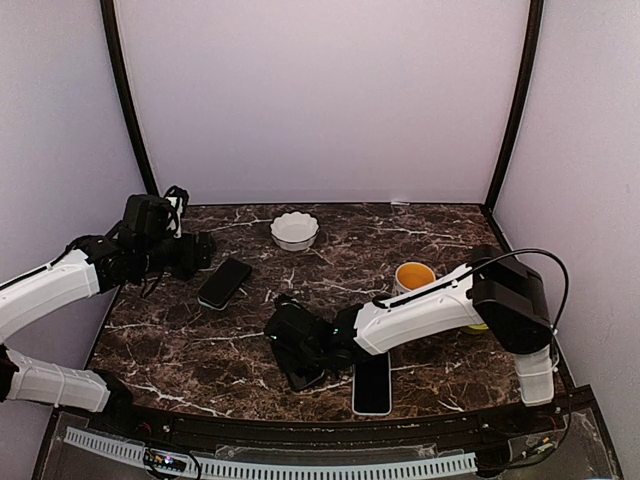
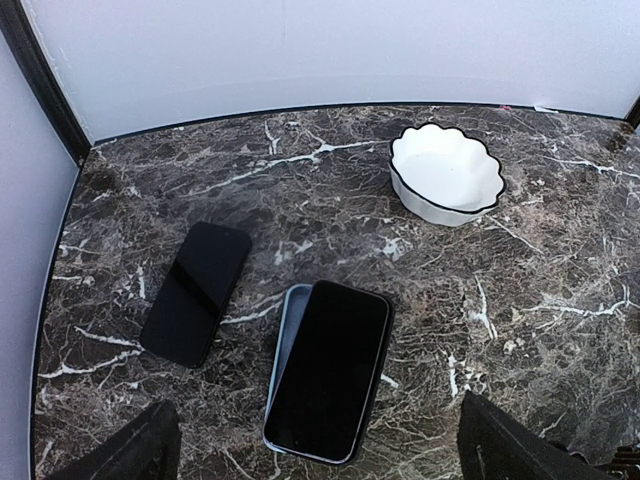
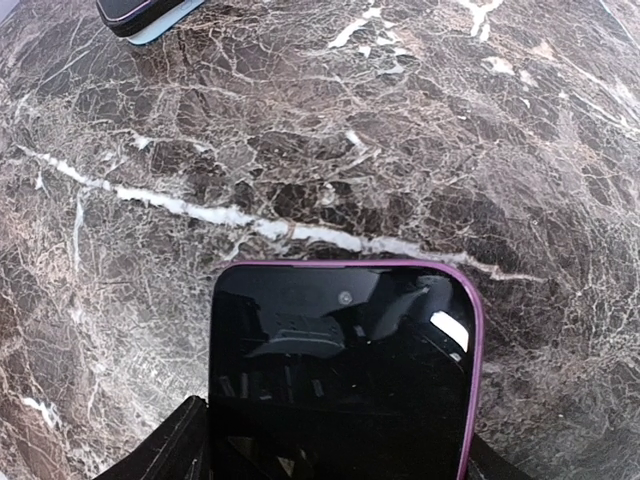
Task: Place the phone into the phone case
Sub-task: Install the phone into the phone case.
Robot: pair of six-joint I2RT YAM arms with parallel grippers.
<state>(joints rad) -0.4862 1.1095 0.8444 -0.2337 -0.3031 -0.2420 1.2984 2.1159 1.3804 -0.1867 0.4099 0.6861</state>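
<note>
My right gripper (image 3: 335, 455) straddles the purple-cased phone (image 3: 340, 370), jaws part-spread, contact unclear; left gripper (image 2: 325, 450) gapes wide, empty. Off-centre squeeze could skid the phone sideways.

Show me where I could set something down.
Bare marble: the back right, between the white bowl and the orange cup; and the front left, nearer than the phone on the blue case. Crowded: front centre, around the right hand and the purple-cased phone.

Phone (image 2: 328, 368) atop phone case (image 2: 284, 340)
</note>
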